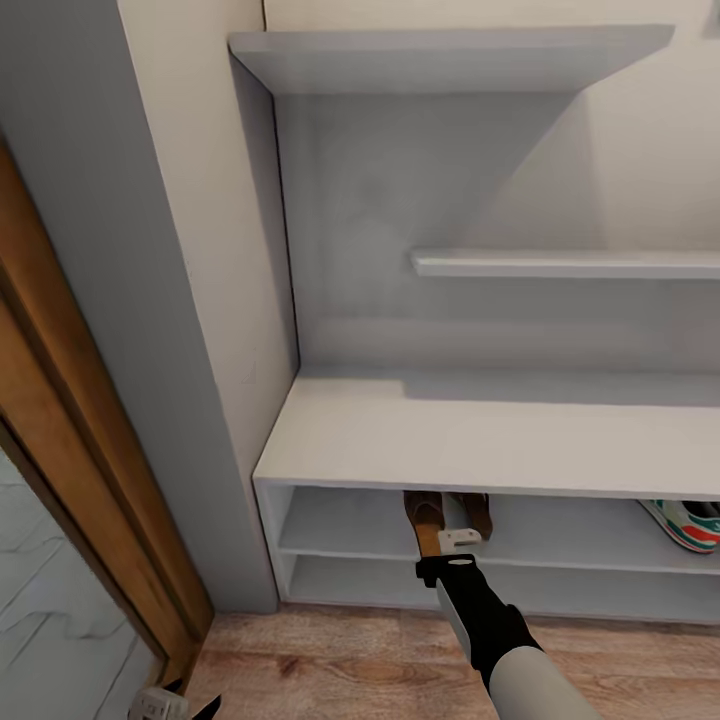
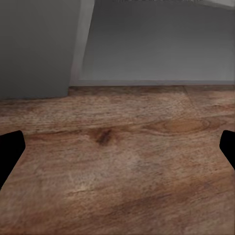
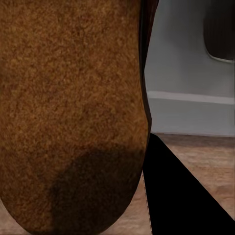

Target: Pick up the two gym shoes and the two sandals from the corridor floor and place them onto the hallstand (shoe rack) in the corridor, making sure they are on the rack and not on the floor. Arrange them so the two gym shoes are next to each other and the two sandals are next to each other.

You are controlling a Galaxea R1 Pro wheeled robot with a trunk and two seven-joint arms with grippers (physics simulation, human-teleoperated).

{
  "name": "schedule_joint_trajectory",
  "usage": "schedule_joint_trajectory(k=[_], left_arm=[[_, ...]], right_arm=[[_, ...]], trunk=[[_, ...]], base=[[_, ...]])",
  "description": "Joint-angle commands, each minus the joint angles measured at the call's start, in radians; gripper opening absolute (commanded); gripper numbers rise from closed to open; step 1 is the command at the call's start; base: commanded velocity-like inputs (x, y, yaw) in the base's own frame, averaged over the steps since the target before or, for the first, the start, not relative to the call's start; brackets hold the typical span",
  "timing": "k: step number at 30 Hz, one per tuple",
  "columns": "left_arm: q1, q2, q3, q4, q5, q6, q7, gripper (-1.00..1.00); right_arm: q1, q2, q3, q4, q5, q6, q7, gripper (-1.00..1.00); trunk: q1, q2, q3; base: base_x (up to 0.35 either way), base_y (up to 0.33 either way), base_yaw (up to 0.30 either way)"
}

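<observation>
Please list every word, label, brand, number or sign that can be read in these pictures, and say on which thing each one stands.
There is no readable text in any view.
The gym shoe on the hallstand shows only teal stripes and a red patch, no legible brand.
The sandal at the right gripper is plain brown.

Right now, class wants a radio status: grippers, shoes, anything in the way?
Right gripper shut on a sandal at the upper low shelf. Second sandal and one gym shoe already shelved. Left gripper open over bare floor. Nothing blocking.

A home corridor: white hallstand (image 1: 480, 440) with shoe shelves, wood-plank floor (image 1: 350, 665), wooden doorframe (image 1: 70, 420).
</observation>
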Motion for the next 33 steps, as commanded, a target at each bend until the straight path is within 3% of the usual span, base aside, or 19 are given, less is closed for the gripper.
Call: schedule_joint_trajectory(k=[1,33], left_arm=[[-0.001,0.0,0.005,0.001,-0.002,-0.003,-0.006,1.0],[0.0,0.0,0.006,0.001,-0.002,-0.003,-0.004,1.0]], right_arm=[[0.0,0.001,-0.005,-0.002,0.008,0.006,0.003,-1.0],[0.0,0.001,-0.005,-0.001,0.008,0.006,0.003,-1.0]], trunk=[[0.0,0.0,-0.001],[0.0,0.0,-0.001]], base=[[0.046,-0.024,0.0],[0.046,-0.019,0.0]])
